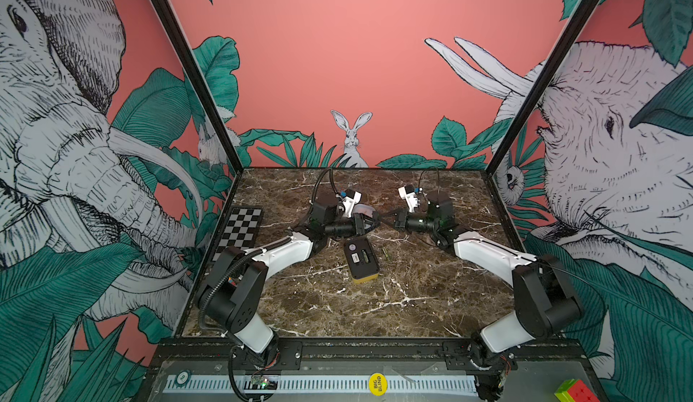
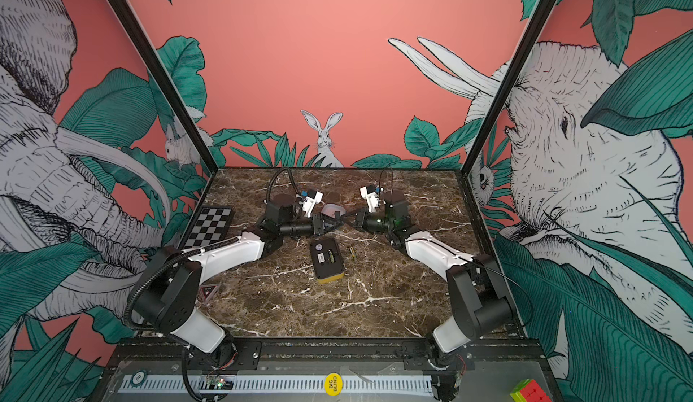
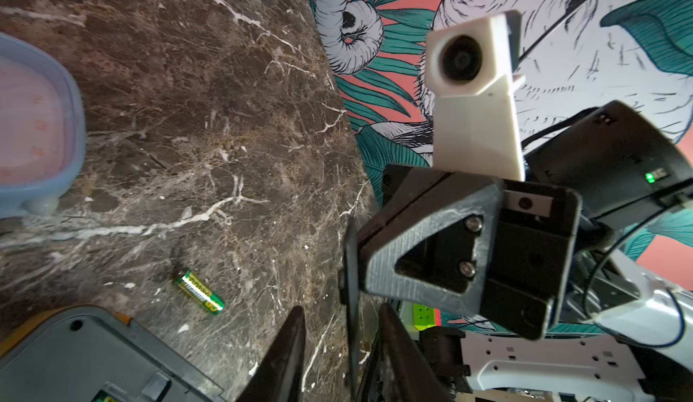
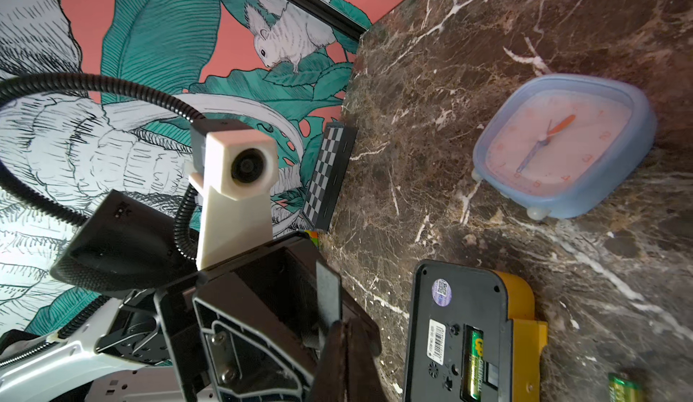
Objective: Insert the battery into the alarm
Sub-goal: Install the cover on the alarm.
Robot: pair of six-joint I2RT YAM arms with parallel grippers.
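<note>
This looks like a robotics lab test booth. Two robot arms (image 1: pixel 285 254) are bolted to a black rail (image 1: pixel 375 351) at the front edge of a marble-patterned table (image 1: pixel 375 314). Black frame posts (image 1: pixel 187 66) and printed jungle wall panels (image 1: pixel 337 44) enclose it. A checkered board (image 1: pixel 240 227) lies at one side, and a slotted cable duct (image 1: pixel 318 384) runs below.

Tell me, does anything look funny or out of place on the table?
Yes. The yellow alarm lies face down with its battery slot uncovered, one battery inside. A second battery lies loose on the marble table beside it. A thin black plate, likely the cover, is pinched in the right end effector.
</note>
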